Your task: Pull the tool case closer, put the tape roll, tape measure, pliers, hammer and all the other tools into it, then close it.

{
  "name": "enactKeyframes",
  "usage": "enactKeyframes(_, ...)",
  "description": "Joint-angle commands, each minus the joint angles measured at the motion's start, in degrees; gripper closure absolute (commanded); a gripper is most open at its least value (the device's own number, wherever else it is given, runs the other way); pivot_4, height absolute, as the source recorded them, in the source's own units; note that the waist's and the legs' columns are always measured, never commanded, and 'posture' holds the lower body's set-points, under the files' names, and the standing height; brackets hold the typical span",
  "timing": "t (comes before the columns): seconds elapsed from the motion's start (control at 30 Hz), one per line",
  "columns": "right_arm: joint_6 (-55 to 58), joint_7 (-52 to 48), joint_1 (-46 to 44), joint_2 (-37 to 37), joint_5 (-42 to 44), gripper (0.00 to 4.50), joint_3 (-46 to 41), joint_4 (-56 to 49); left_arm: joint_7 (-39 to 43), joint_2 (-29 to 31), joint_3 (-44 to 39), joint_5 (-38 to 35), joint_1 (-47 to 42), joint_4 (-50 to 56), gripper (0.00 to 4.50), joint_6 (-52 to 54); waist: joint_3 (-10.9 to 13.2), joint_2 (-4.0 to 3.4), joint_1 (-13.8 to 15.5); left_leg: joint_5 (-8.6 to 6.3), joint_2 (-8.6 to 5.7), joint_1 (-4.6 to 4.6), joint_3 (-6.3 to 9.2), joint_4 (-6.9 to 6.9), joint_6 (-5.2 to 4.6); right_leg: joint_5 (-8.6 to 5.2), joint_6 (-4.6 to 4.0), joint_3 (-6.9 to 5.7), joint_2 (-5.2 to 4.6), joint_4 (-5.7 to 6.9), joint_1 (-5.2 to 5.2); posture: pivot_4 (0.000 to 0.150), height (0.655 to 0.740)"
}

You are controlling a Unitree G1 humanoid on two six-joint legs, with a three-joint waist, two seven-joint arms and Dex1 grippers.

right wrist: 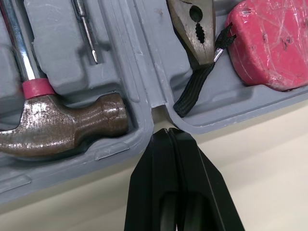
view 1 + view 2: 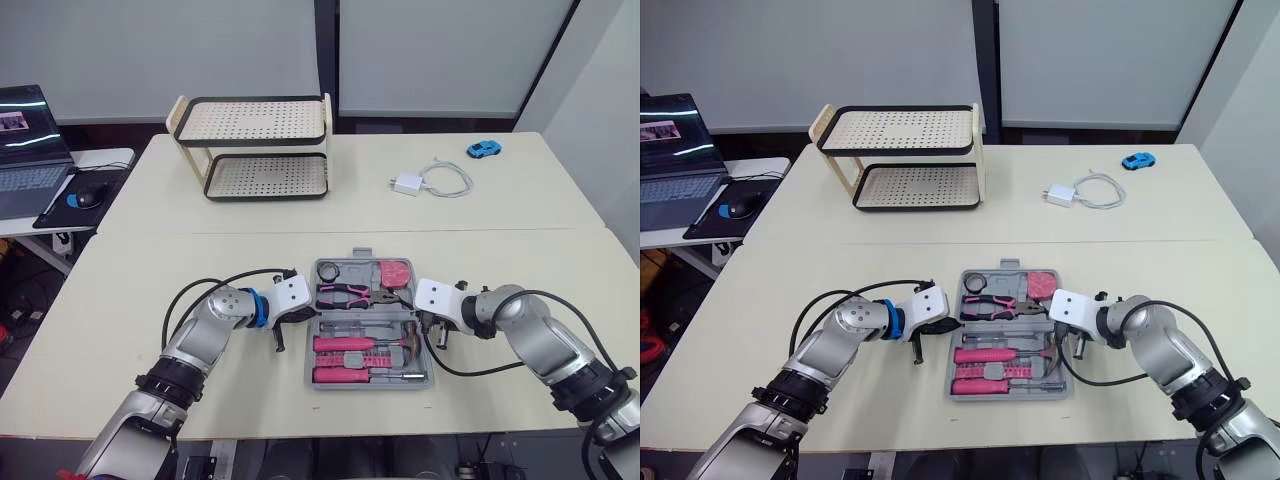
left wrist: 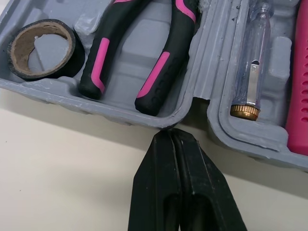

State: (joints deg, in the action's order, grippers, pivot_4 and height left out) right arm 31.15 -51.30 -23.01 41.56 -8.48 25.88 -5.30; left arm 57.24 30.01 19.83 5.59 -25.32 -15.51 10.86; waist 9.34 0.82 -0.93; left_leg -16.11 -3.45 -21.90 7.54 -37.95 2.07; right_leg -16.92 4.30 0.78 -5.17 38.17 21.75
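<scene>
The grey tool case [image 2: 309,352] lies open on the near table between my two arms. Its far half holds the black tape roll [image 3: 41,48], the pink-handled pliers [image 3: 159,72] and the red tape measure [image 1: 269,43]. The near half holds the hammer [image 1: 62,120], a clear screwdriver [image 3: 250,62] and pink-handled tools. My left gripper [image 3: 173,132] is shut, its tip at the hinge notch on the case's left side. My right gripper [image 1: 167,131] is shut too, tip against the hinge notch on the right side.
A two-tier perforated rack [image 2: 255,148] stands at the back of the far table. A white charger with cable [image 2: 408,184] and a blue toy car [image 2: 484,150] lie to its right. A laptop [image 2: 25,140] and mouse [image 2: 90,195] sit on a side desk at left.
</scene>
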Motion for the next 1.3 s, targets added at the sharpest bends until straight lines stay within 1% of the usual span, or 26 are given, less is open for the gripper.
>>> enactKeyframes(0.03,-0.46,-0.99,-0.38,-1.59,0.21,4.47,0.27,-3.16,1.93,-2.38,3.23,-0.05,0.28,2.36,4.50,0.52,-0.02,0.00,-0.01,0.00,0.00,0.01,0.00,0.00,0.00,0.00,0.00,-0.01,0.00,0.00,-0.01,0.150,0.7400)
enactKeyframes(0.13,0.31,-1.43,0.33,-1.85,0.62,4.47,0.16,-4.11,2.37,-3.00,3.44,-0.10,0.66,3.25,4.50,1.14,-0.04,-0.01,0.00,-0.02,0.00,0.01,0.01,-0.01,-0.04,0.00,0.00,0.00,0.00,0.00,-0.03,0.150,0.7400)
enactKeyframes(0.3,1.84,-2.26,2.42,-1.76,1.25,4.47,-0.29,-6.72,3.91,-2.28,3.97,-0.14,3.03,6.15,4.50,1.86,-0.05,-0.02,0.00,-0.01,0.01,0.00,0.02,0.01,-0.02,0.00,0.00,0.01,-0.02,-0.03,-0.02,0.150,0.7400)
enactKeyframes(0.6,7.36,-3.31,7.55,-1.92,2.85,4.47,-1.14,-14.93,6.53,0.28,4.47,-1.04,9.57,16.14,4.50,7.32,-0.10,-0.07,-0.12,-0.07,0.03,0.00,0.01,0.05,-0.11,0.00,0.00,0.03,-0.02,-0.05,-0.02,0.150,0.7400)
enactKeyframes(0.8,9.29,-2.84,10.79,-1.29,2.91,4.47,-1.28,-18.56,6.33,1.06,4.72,-0.70,12.76,20.05,4.50,8.85,-0.15,-0.13,-0.11,-0.09,0.04,0.01,0.00,0.05,-0.15,0.00,0.00,0.03,-0.01,-0.05,-0.03,0.150,0.7400)
enactKeyframes(1.3,11.85,-3.42,12.76,-0.10,3.40,4.47,-1.55,-21.15,6.33,0.72,5.59,0.03,13.20,20.55,4.50,10.17,-0.21,-0.18,0.00,-0.10,0.05,0.11,0.03,0.05,-0.16,0.00,0.00,0.01,-0.02,-0.09,-0.17,0.150,0.7400)
